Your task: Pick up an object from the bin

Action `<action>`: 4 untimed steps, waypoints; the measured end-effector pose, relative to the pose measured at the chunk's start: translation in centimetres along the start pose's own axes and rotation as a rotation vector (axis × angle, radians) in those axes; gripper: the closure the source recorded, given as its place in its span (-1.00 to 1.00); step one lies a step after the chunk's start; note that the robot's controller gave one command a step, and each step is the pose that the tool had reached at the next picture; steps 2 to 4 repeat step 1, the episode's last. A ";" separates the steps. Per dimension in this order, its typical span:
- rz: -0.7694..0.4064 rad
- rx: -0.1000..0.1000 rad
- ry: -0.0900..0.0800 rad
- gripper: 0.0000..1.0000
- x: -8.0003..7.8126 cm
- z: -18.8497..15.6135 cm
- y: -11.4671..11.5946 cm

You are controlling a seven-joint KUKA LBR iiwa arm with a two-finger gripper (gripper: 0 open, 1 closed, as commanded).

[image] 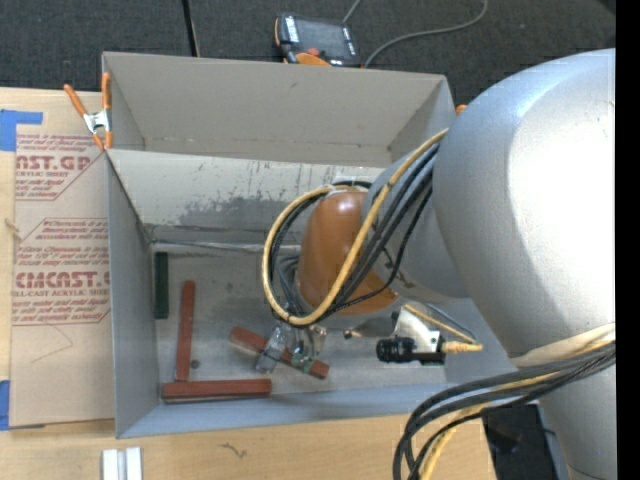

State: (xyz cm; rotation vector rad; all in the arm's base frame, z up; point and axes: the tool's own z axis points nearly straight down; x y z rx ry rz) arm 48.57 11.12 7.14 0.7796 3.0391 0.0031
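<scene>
Bin (270, 108): grey sheet metal, flat sloped walls, back wall scuffed and streaked dark near the floor. All the loose parts are straight, flat-faced bars with a matte finish. Dark green bar (160, 285) lies against the left wall. Long red-brown bar (186, 328) lies just beside it, running towards the front. Second long red-brown bar (216, 389) lies along the front wall; the two nearly meet at the front-left corner, forming an L.

Short red-brown stick (245, 340) lies diagonally on the floor at front centre. Its middle is hidden under the pincer (285, 350), and a red-brown end pokes out at the lower right.

Glossy orange cover (335, 248) and a loop of yellow and black cables (272, 243) block the wrist and the floor behind it. Big pale arm housing (540, 198) hides the bin's right side.

Pincer is down at floor level, right on the short stick's middle. Its tip reads as small grey metal bits with a speck of green. Can't tell whether it's open or closed, or whether it's gripping the stick.
</scene>
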 end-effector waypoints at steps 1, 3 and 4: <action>-0.001 -0.002 -0.002 1.00 -0.2 -11.7 0.2; -0.001 -0.002 -0.002 1.00 -0.2 -11.7 0.2; -0.001 -0.002 -0.002 1.00 -0.2 -11.7 0.2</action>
